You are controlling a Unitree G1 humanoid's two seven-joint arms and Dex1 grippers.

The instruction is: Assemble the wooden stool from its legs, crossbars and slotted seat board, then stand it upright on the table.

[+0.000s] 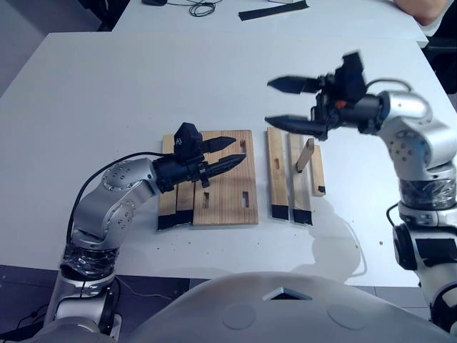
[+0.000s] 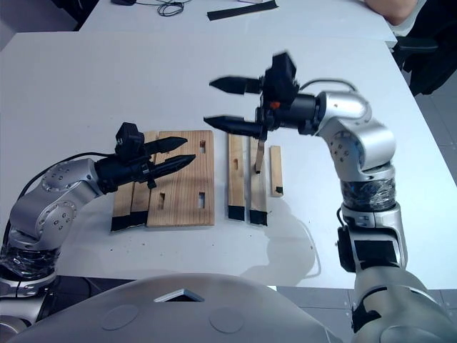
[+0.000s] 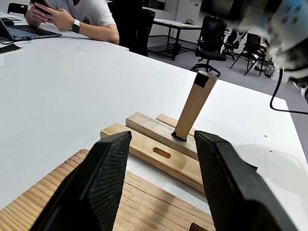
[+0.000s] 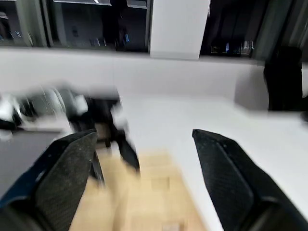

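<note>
Slotted seat board (image 1: 227, 211) lies flat, about mid-width and closer to the table's (image 1: 107, 86) near edge than its far one. Two more slats (image 1: 175, 201) touch its left side. Just beside its right side, two long legs (image 1: 277, 186) lie flat side by side, with a shorter piece (image 1: 318, 175) further toward the right edge. One crossbar (image 1: 305, 156) stands tilted in a leg's slot (seated or just propped, can't tell).

Left end effector (image 1: 235, 150) hovers over the seat board, jaws apart, holding nothing. Right end effector (image 1: 271, 102) is raised above the legs, jaws wide apart, also empty.

Handling, my read: plain wood, so light, rigid and not fragile, though smooth faces may slip in the pads. Slats sit flush on the table, so pinch across the narrow width near mid-length. The standing crossbar looks easiest: grip its upper half and push straight along the slot. Side load would likely lever the leg up.
</note>
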